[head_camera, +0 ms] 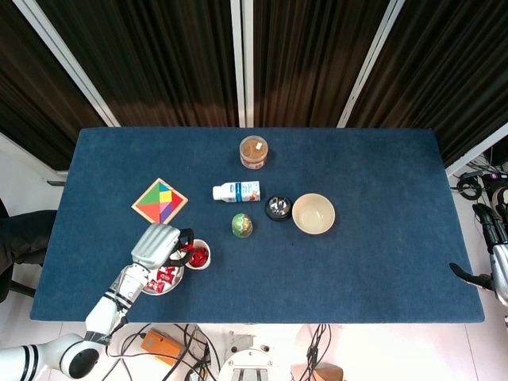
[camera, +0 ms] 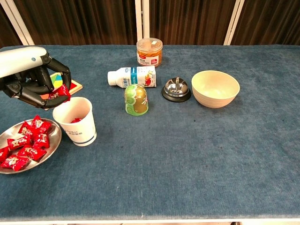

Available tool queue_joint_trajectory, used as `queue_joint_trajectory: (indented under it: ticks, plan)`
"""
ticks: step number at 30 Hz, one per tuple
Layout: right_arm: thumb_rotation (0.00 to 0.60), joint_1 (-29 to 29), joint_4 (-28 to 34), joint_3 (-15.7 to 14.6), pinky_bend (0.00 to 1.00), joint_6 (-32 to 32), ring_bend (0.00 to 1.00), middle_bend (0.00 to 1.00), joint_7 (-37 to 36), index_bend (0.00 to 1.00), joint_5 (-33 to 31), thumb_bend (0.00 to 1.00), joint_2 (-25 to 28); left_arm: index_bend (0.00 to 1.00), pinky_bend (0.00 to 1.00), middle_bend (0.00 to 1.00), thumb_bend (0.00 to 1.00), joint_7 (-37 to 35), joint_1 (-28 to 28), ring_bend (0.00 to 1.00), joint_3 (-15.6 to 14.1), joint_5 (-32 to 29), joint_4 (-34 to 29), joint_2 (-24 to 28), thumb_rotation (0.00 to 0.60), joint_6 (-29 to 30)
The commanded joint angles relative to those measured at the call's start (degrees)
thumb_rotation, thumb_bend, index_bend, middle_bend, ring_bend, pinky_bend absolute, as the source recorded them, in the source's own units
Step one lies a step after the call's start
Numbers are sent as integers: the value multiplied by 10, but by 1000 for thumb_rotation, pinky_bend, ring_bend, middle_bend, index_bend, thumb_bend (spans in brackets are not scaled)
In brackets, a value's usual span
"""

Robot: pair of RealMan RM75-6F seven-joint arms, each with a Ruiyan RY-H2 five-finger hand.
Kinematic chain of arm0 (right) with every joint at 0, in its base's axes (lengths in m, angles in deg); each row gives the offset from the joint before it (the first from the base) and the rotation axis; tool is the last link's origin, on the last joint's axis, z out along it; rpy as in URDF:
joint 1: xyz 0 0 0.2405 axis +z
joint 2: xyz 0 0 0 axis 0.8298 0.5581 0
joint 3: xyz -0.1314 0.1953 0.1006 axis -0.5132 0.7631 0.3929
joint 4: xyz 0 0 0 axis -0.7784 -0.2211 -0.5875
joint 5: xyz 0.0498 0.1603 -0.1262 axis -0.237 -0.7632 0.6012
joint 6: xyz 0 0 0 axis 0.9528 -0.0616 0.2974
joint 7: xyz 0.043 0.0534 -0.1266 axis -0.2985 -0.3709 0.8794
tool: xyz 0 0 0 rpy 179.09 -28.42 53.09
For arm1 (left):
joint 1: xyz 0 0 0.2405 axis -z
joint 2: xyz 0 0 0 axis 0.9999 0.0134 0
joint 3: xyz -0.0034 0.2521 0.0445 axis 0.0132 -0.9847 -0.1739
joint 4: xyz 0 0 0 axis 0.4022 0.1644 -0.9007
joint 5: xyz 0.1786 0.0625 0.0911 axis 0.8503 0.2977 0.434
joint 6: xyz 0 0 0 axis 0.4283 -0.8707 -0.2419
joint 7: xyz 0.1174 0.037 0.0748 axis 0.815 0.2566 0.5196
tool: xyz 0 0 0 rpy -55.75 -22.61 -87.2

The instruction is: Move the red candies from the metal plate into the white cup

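Your blue table [head_camera: 381, 262] fills both views, but only the head view takes in its right edge, where your right hand [head_camera: 494, 266] hangs off the side, too cut off at the frame border to tell how its fingers lie. Your left hand [camera: 33, 75] sits just above the rim of the white cup [camera: 75, 121], fingers curled around a red candy [camera: 60, 93]; the chest view shows that pinch plainly, while the head view shows a bit of red between the fingertips. The metal plate [camera: 49, 149] lies just left of the cup, and the red candies [camera: 26, 143] are heaped on it. The head view alone looks down into the cup, showing red pieces already inside; the chest view gives only a sliver of red past the rim.
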Motion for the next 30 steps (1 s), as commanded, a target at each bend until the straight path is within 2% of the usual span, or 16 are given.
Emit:
queue_joint_trajectory:
  ticks: [1,6,16,22,26,30]
  plan:
    - [600,1,0,0,123,-1,1,138,0,0,0,216,0,571,896,1000,280,5,2,969,-2,-4,-1,-1,600,1]
    - [600,0,2,1,123,0,2,138,1,0,1,216,1,537,896,1000,203,10,2,969,-4,-7,-1,-3,600,7]
    - [600,1,4,1,123,0,2,138,3,0,1,216,0,492,895,1000,141,4,-2,969,-16,17,-15,4,600,24]
    - [600,1,6,3,123,1,2,138,4,0,2,215,3,457,896,1000,127,-14,-30,968,-23,58,-32,24,600,84]
    - [600,2,6,4,123,2,2,139,2,0,5,216,5,457,896,1000,129,-26,-68,967,-40,70,-24,51,600,133]
    - [600,4,6,4,123,3,2,139,1,0,8,216,5,457,896,1000,150,-44,-100,966,-69,72,-10,71,600,147]
